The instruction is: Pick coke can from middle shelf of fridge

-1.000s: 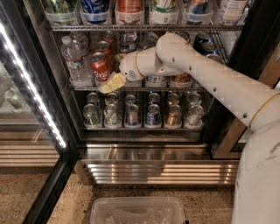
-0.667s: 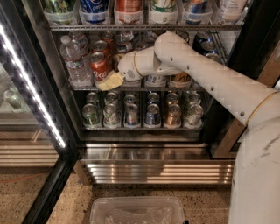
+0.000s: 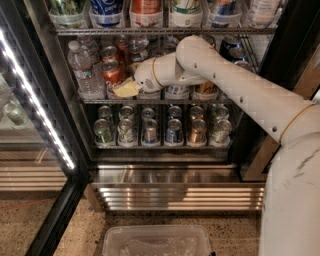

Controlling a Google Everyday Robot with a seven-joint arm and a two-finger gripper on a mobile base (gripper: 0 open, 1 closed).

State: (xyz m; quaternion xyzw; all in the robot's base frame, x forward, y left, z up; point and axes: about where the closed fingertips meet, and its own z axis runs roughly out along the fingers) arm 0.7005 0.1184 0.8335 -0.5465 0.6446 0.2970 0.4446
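Note:
The fridge (image 3: 175,192) stands open, with the white arm reaching in from the right. The red coke can (image 3: 112,73) stands at the front left of the middle shelf (image 3: 210,101), with more red cans behind it. My gripper (image 3: 125,89), with yellowish tips, is at the can's lower right side, against or just in front of it. I cannot see whether it is touching the can. The arm hides the cans in the middle of the shelf.
Water bottles (image 3: 80,67) stand left of the coke can. The rack below holds several short cans (image 3: 165,130). Large bottles (image 3: 145,10) fill the top shelf. The glass door with its LED strip (image 3: 40,115) is open at the left. A clear plastic bin (image 3: 155,242) sits on the floor.
My gripper has moved slightly beside the coke can. A red can has shifted slightly left.

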